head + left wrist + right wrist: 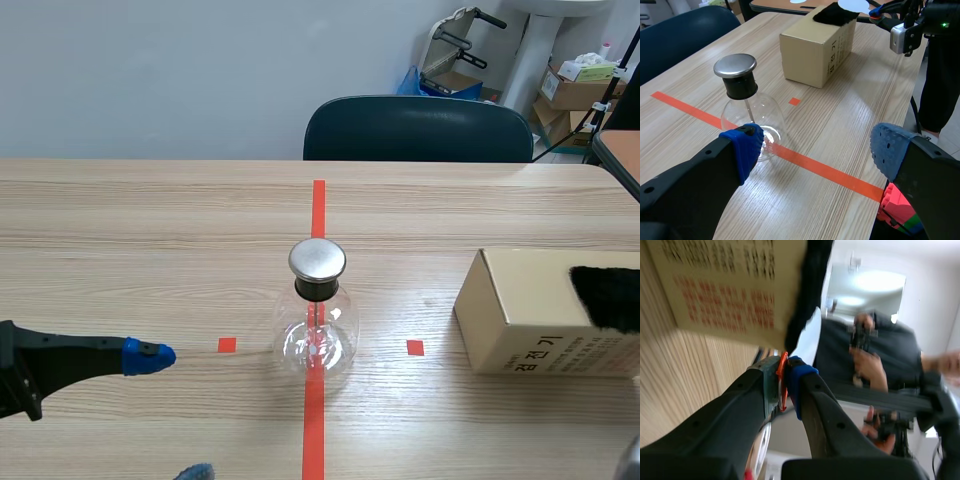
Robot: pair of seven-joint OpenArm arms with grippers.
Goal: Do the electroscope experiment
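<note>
Standing on the red tape line of the worktop (150, 220), the metal-capped flask (317, 325) lies near the left fingers (742, 150), which are partly open. The scene view shows the nearer pad apart from the glass. The right wrist view shows the right fingers (802, 382) pinching a thin orange piece (783, 367), with a white disc (807, 340) beyond it, beside the box (530, 320) topped with black fur (608, 295).

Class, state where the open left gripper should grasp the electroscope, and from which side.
Probably the black neck under the metal cap, approached level from the left gripper's side: it stands upright, and the neck is narrower than the round glass bulb.
</note>
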